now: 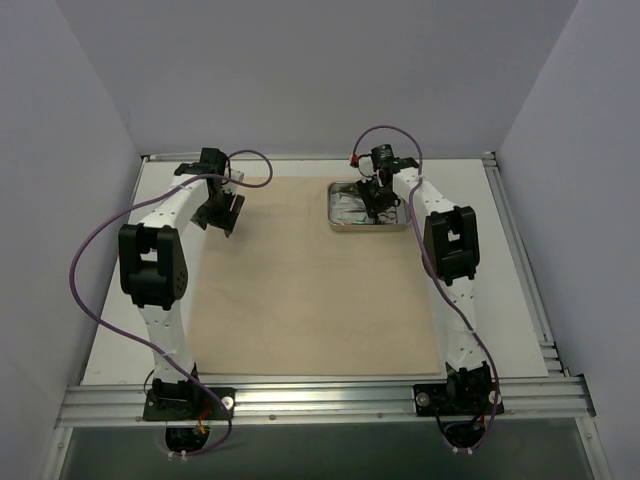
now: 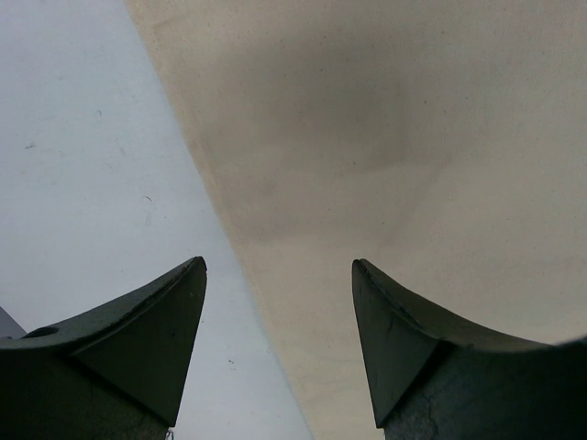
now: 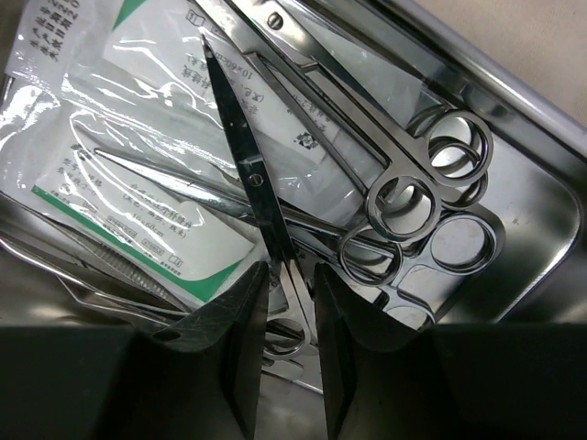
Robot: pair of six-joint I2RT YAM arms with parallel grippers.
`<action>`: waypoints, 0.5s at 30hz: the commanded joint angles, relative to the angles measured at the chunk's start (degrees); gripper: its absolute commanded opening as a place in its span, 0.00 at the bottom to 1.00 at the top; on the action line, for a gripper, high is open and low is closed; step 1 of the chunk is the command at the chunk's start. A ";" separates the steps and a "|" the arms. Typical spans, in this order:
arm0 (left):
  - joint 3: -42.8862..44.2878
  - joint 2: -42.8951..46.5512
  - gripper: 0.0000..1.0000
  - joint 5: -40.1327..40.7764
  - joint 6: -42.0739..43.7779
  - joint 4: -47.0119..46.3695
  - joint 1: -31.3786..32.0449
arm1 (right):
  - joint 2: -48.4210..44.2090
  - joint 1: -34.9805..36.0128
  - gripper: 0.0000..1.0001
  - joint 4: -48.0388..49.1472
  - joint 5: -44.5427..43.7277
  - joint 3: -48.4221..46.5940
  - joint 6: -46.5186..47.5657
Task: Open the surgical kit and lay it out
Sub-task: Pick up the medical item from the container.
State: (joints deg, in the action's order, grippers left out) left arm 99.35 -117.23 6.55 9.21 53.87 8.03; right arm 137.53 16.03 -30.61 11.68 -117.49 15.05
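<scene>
The beige cloth wrap [image 1: 310, 270] lies spread flat on the table. The steel tray [image 1: 336, 212] stands on its far right part. In the right wrist view the tray [image 3: 514, 92] holds white packets [image 3: 138, 119], ring-handled clamps [image 3: 404, 206] and a pair of scissors [image 3: 252, 174]. My right gripper [image 3: 292, 270] is down in the tray, its jaws closed narrow on the scissors' shanks just above the handle rings; it also shows in the top view [image 1: 378, 205]. My left gripper [image 2: 280, 266] is open and empty above the cloth's left edge [image 2: 413, 137].
White table [image 2: 73, 183] shows left of the cloth. Grey walls enclose the table at the back and both sides. An aluminium rail [image 1: 320, 395] with both arm bases runs along the near edge.
</scene>
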 commanded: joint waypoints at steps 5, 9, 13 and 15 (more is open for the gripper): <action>0.49 0.16 0.74 -0.92 -0.42 0.10 -0.56 | 1.95 0.58 0.22 -2.17 0.80 1.91 0.95; 0.23 0.16 0.74 -0.75 -0.25 0.01 -0.56 | 2.21 1.02 0.21 -2.17 0.45 2.36 1.56; 0.23 0.16 0.74 -0.83 -0.33 0.01 -0.56 | 2.56 1.19 0.14 -2.08 0.10 2.00 2.26; 0.32 0.25 0.74 -0.83 -0.34 -0.08 -0.56 | 2.39 1.19 0.11 -2.08 0.09 1.92 2.79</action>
State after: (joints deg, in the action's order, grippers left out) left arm 99.35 -117.23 6.55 9.21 53.84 8.03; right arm 137.73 16.58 -29.93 11.88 -116.77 16.47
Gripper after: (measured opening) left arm 0.739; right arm 0.124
